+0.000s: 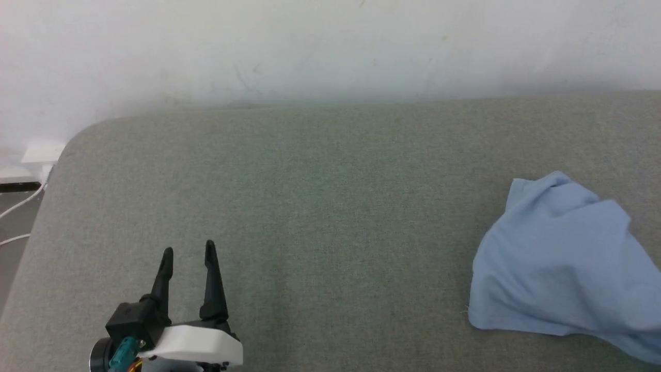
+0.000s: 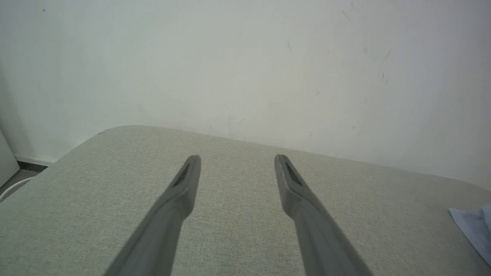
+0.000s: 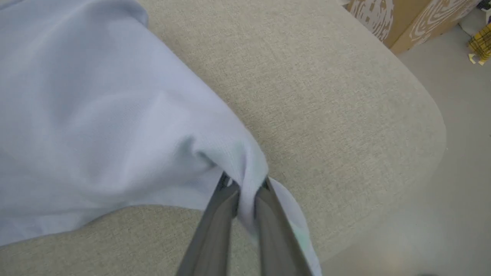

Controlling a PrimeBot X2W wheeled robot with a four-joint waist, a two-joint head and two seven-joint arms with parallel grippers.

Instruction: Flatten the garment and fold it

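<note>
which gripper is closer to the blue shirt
Right. The right gripper is shut on a fold of the shirt; the left gripper stands open far to its left, not touching it.

The garment (image 1: 557, 258) is plain light blue at the right of the head view. In the right wrist view it looks paler, almost lavender, with a fine knit grain. The padded surface (image 1: 310, 206) is grey-green with a fine woven fleck, and beige in both wrist views. The wall (image 1: 330, 46) is off-white with faint grey scuffs. The left gripper (image 1: 188, 247) has black fingers, a white shell and a teal part at its base. The right gripper (image 3: 244, 182) has dark grey fingers. At the upper right of the right wrist view, a box (image 3: 406, 19) is tan with white wood-grain swirls, and the floor (image 3: 468, 134) is pale grey.
</note>
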